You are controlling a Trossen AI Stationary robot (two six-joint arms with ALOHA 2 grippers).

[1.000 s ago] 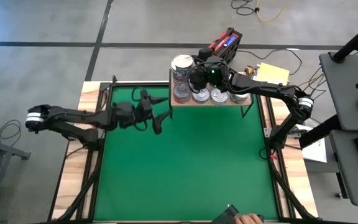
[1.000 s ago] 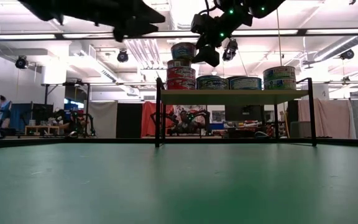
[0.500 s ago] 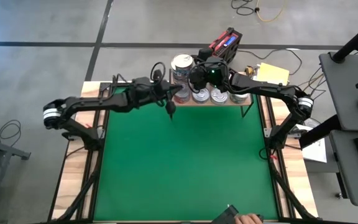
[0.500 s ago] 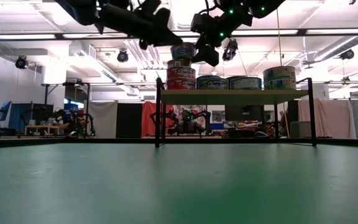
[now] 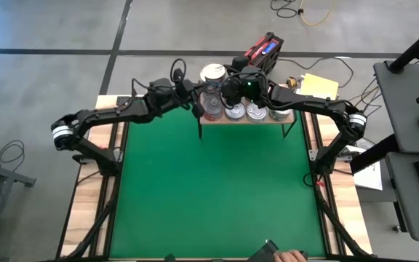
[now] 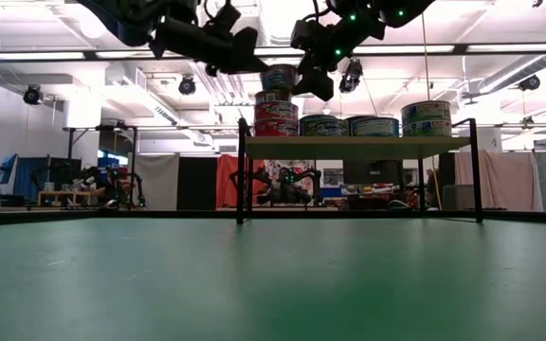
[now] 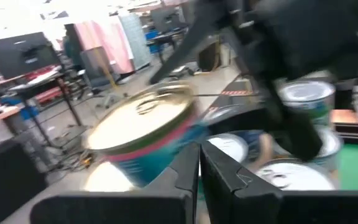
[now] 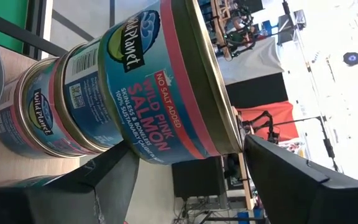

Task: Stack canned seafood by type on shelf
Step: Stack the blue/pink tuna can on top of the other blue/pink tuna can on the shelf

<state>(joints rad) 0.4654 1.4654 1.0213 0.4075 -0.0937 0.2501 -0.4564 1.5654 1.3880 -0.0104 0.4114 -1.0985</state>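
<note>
The light-wood shelf [image 6: 358, 148] stands at the mat's far edge and bears several tins of canned seafood [image 6: 373, 125]. A stack of pink-banded salmon cans [image 6: 276, 118] stands on the shelf's left end. The top salmon can [image 6: 280, 76], gold-lidded, sits slightly tilted between the fingers of my right gripper [image 6: 303, 71], which comes level from the shelf's right. My left gripper [image 5: 197, 108] is shut and level, with its tips [image 7: 199, 152] right at that can's left side. I cannot tell whether they touch it. My right gripper has the top salmon can [image 8: 160, 81] between its two wide-set fingers. One finger is at the bottom rim [image 8: 124, 155], the other at the lid's rim [image 8: 238, 146]. The can sits tilted over the stack [image 8: 48, 118]; I cannot tell whether it rests on it.
The green mat [image 5: 217, 189] lies bare in front of the shelf, inside a wooden border [image 5: 86, 204]. Behind the shelf lie a red-and-black case [image 5: 264, 49] and a yellow pad [image 5: 318, 86]. A person's hand [image 5: 291, 256] shows at the near edge.
My left gripper has swung from over the mat's left part toward the far edge and the shelf, rising a little. It has shut on the way and now points at the top can. The right gripper and the can have kept still.
</note>
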